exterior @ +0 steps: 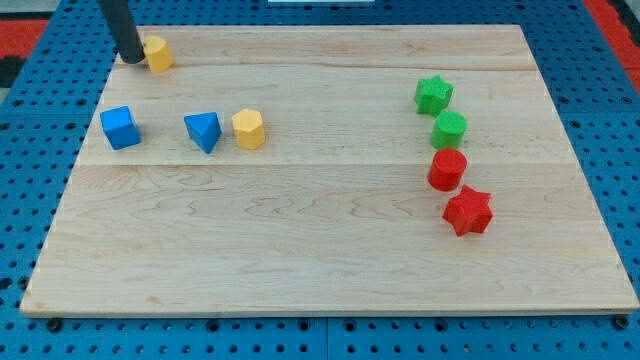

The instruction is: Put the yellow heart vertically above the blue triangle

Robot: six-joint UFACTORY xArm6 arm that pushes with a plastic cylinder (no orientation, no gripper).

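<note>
The yellow heart [158,54] lies near the board's top left corner. My tip [131,59] stands just to its left, touching or nearly touching it. The blue triangle [203,131] lies lower and to the right of the heart, at the view's left middle. A yellow hexagon [249,129] sits right beside the triangle on its right. A blue cube [120,128] lies to the triangle's left.
At the view's right, a column of blocks: a green star [434,95], a green round block [449,129], a red cylinder [447,170] and a red star [468,211]. The wooden board [320,270] lies on a blue pegboard surface.
</note>
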